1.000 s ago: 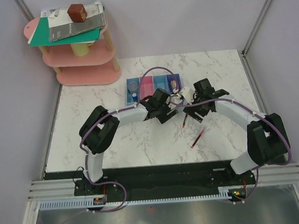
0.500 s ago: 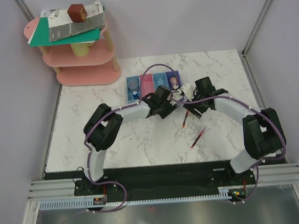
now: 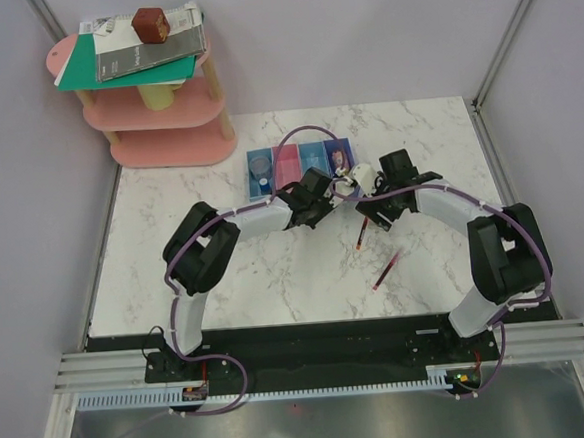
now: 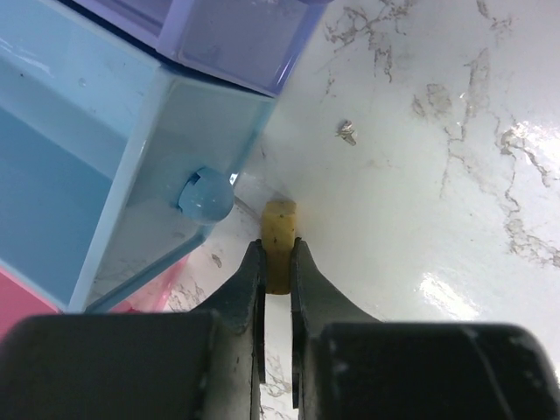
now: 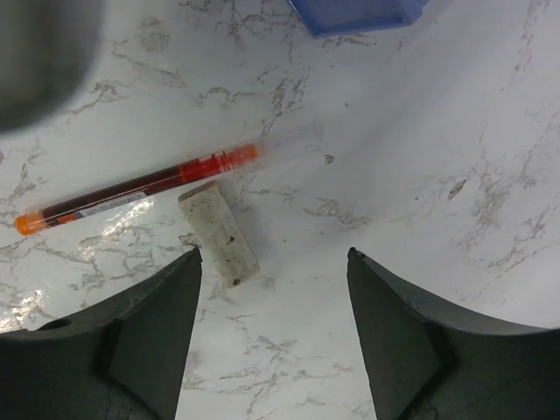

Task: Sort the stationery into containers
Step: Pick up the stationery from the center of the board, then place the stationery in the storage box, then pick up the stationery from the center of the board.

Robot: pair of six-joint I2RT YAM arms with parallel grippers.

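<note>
Tan eraser [image 4: 280, 241] clenched in left jaws, arm stretched low beside bins [image 3: 286, 167] — right jaws spread wide.

The left hand [image 4: 277, 252] half hides the tan eraser [image 4: 280, 219].

I'm working over a white marble table [image 3: 226, 284]. A tan eraser [image 4: 280, 232] rests on it, pinched between the tips of my left gripper [image 4: 276, 262]. The row of bins [image 3: 300, 164] stands just ahead and to the left of those tips. Below my right gripper [image 5: 273, 258], fingers wide apart, a whitish eraser [image 5: 219, 233] lies just beside a red pen [image 5: 140, 185]. A second red pen [image 3: 386, 271] lies behind that gripper, nearer the bases. A pink shelf [image 3: 166, 138] stands well beyond my left gripper.
</note>
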